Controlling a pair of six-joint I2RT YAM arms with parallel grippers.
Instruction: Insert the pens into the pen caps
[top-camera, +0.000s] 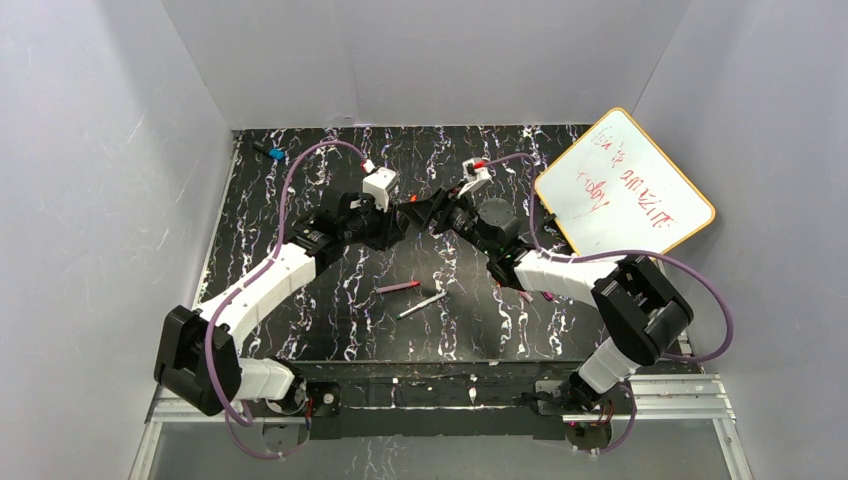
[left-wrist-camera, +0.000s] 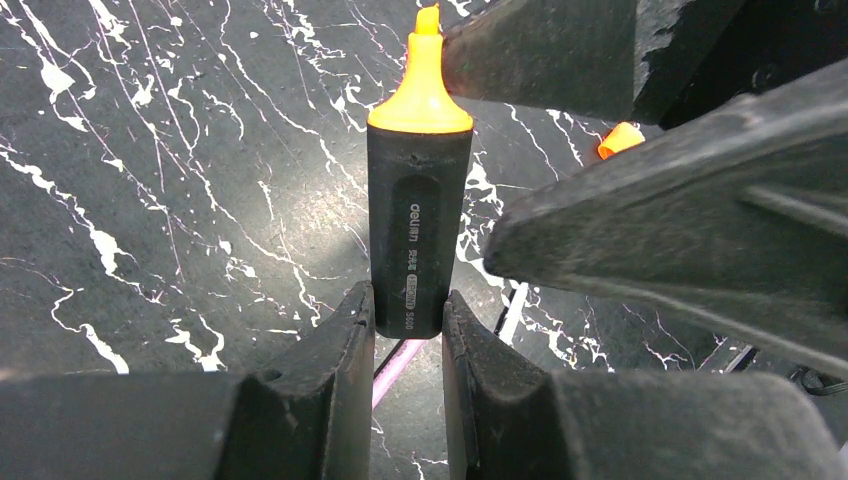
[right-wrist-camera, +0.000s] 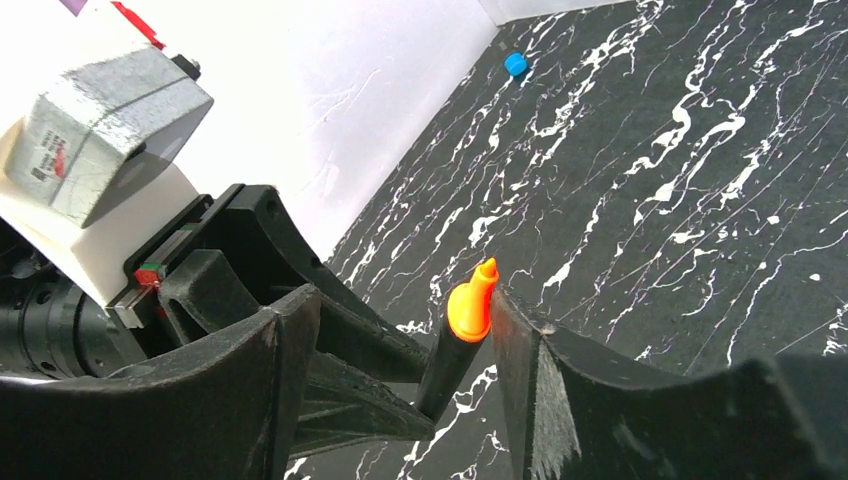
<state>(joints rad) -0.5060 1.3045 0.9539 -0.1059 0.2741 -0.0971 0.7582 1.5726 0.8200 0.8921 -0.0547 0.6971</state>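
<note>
Mid-frame in the top view, over the table (top-camera: 330, 330), left pincer (left-wrist-camera: 408, 308) clamps the black highlighter (left-wrist-camera: 418, 215) by its tail so the bare orange tip (right-wrist-camera: 470, 305) juts between the parted, empty jaws of the right pincer (right-wrist-camera: 400, 310), probably handing it over; no cap on it yet.

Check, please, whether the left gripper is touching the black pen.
Touching. In the left wrist view, the left gripper's fingers press against both sides of the black pen, with no gap visible.
</note>
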